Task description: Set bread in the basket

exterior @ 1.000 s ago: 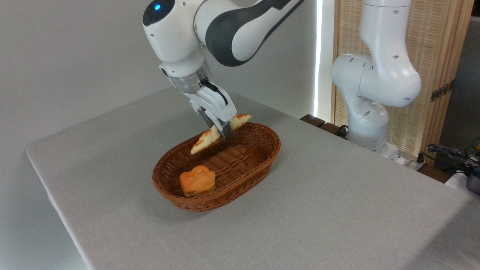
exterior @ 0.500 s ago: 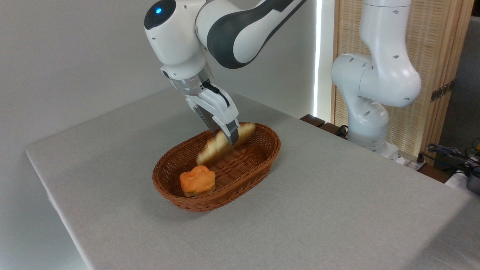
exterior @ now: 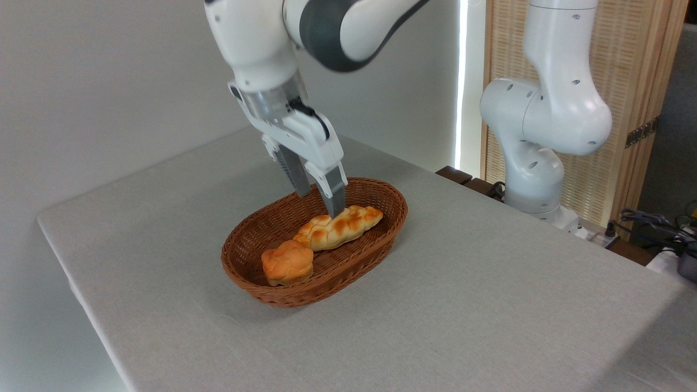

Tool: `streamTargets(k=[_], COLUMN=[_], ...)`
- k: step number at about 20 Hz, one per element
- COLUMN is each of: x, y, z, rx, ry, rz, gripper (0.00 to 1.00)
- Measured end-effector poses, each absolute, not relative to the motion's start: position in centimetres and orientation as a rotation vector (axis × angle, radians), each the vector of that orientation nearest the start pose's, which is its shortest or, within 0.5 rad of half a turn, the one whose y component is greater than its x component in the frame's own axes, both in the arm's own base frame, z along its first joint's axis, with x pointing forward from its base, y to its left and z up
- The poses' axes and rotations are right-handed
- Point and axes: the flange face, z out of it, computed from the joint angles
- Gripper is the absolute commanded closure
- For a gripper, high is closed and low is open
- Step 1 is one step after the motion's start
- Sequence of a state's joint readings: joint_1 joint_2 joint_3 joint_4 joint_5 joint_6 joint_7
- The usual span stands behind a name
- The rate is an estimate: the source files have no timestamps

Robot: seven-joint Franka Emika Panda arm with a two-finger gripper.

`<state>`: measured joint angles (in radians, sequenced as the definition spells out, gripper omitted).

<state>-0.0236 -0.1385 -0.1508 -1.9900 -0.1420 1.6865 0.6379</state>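
My hand hangs over the far half of the oval brown woven wicker basket, its two grey fingers pointing down and slightly toward the right of the picture. The fingers are spread apart with clear air between them, and they grip nothing. My white wrist sits above them, tilted, with a black cable looped at its side, and the forearm with its dark grey band climbs up and out of the top of the frame.

The long braided golden-yellow loaf of bread with its orange-brown toasted patches lies inside the basket, resting on the woven floor with its length running from the middle toward the far right end. The nearer fingertip appears to hover just above the loaf's top; from this angle I cannot be sure whether it touches the crust or clears it.

Beside the loaf's near end sits a small round flower-shaped orange bun, also in the basket, close enough that the two seem to touch.

The basket stands on the grey cloth-covered surface. Behind it, at the right, rises a second white jointed robot arm in front of a pale slatted wooden screen.
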Motion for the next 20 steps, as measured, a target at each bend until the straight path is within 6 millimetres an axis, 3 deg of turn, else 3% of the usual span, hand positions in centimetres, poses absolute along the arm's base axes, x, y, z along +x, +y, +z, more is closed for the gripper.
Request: streamTargets(k=[5,9,15,20], x=[50.9,51.6,51.9,53.4], y=[-7.0,-3.3,-2.1,-3.4], z=[58.5,61.9,63.6,63.1], rx=[-3.003,-2.949,-2.967,-2.991], ry=[1.279,1.344,1.319,1.257], rz=[-0.041,-0.162,-0.152,-0.086], gripper=[0.00,0.00,0.00,0.00])
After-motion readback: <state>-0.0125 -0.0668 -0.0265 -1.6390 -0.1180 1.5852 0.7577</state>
